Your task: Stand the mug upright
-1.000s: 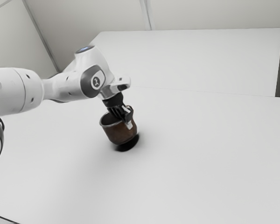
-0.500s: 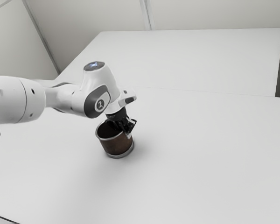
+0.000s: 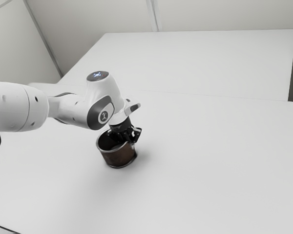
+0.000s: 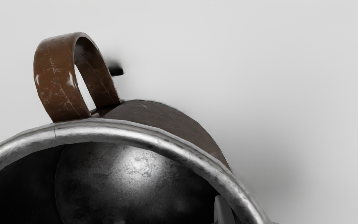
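Lower and farther toward the exterior view's left than before, the scratched brown mug with a silver metal rim [image 3: 119,157] points mouth-up, long axis near vertical, at the white tabletop [image 3: 210,170]; the black two-finger gripper [image 3: 130,141] pinches its wall.

Exterior view: set back, looks down across flat white table [image 3: 210,161]; white jointed arm [image 3: 10,105] enters at 9 o'clock. Wrist view: close-up, faces down into round brown silver-rimmed mug [image 4: 179,124]; both share mug and tabletop.
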You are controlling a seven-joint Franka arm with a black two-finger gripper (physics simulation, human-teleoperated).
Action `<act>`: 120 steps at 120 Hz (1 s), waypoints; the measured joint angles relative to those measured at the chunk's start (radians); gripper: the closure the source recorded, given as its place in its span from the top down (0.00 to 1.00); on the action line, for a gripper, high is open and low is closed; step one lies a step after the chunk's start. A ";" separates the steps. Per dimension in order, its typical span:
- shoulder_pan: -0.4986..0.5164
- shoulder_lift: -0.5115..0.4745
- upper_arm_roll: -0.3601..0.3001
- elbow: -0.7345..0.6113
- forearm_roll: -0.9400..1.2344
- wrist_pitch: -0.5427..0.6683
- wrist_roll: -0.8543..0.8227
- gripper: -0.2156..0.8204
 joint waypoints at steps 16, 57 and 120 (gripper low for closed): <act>0.001 0.000 0.009 0.010 -0.001 -0.002 -0.013 0.45; -0.001 -0.039 0.020 0.043 -0.001 -0.043 -0.027 0.72; 0.006 -0.106 0.069 0.351 0.091 -0.326 0.076 0.79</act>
